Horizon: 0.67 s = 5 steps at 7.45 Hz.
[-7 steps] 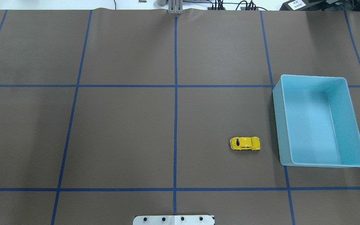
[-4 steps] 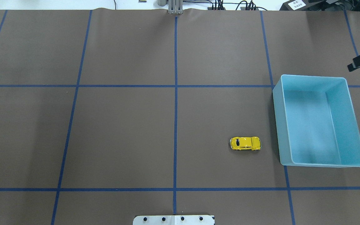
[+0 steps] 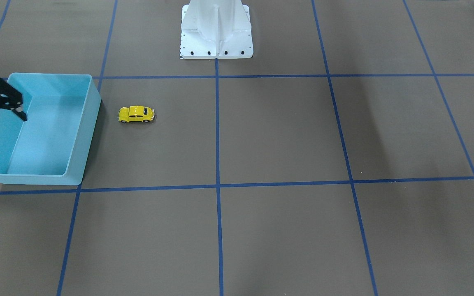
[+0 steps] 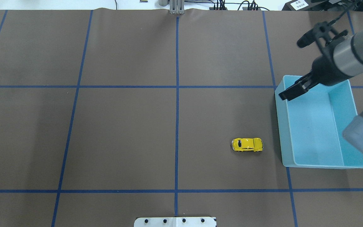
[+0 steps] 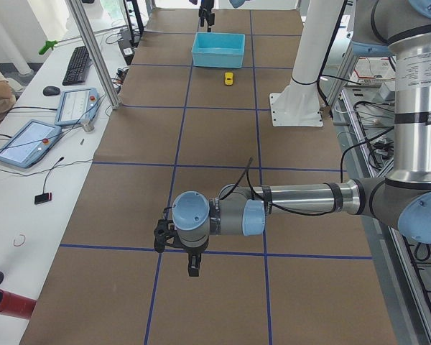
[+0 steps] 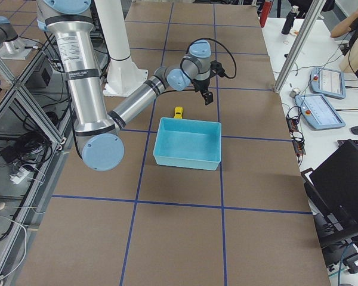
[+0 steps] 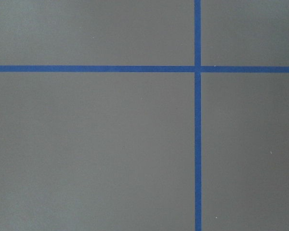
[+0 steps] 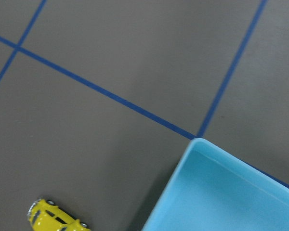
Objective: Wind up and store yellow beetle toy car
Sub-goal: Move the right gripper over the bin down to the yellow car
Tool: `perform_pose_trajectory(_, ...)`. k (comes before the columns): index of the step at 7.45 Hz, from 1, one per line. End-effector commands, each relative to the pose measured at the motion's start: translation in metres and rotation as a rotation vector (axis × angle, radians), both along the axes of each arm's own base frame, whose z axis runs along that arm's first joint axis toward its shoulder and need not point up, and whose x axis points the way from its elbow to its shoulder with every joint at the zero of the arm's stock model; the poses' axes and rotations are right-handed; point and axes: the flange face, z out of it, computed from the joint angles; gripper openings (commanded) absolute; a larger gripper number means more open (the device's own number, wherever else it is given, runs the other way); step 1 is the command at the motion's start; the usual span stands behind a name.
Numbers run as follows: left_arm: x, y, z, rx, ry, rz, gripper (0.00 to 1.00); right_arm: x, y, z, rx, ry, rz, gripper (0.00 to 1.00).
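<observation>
While my right gripper (image 3: 2,124) hangs above the far corner of the light blue bin (image 4: 279,126), its two black fingers (image 3: 19,114) stand apart and there is nothing between them, so it is open and holds nothing. The yellow beetle toy car (image 4: 247,144) sits on its wheels on the brown counter (image 4: 121,126), well apart from this gripper, off to its left and back toward my base. It is near the outside of the bin's left wall, with a strip of bare counter between the two. The car lies lengthwise across the counter, with one end toward the bin and the end with the dark window away from it. In the right wrist view the car shows only in the bottom left corner, partly cut off by the edge, and one corner of the bin fills the bottom right. My left gripper (image 5: 192,264) points down over bare counter, close to a crossing of blue tape lines (image 7: 197,144), and the car and the bin are far from it, at the other end of the counter. It shows only in the side view from the left end, so I cannot tell whether it is open or closed. I see nothing held in it, and its wrist view shows only brown counter and tape.
</observation>
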Motion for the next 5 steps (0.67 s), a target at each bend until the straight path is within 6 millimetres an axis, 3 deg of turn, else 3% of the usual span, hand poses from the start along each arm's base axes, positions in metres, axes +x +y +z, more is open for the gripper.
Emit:
perform_pose_trajectory(1,0.0,0.002,0.002,-0.003,0.0,0.0,1.0,-0.068,0.063,-0.024,0.226,0.048,-0.138,1.0)
perform_pose_trajectory(3,0.0,0.002,0.002,-0.005,0.0,-0.001,1.0,-0.088,0.08,0.001,0.455,0.168,-0.258,1.0)
perform_pose_trajectory(5,0.0,0.002,0.002,-0.005,0.0,-0.001,1.0,-0.086,0.093,0.04,0.669,0.161,-0.386,0.99)
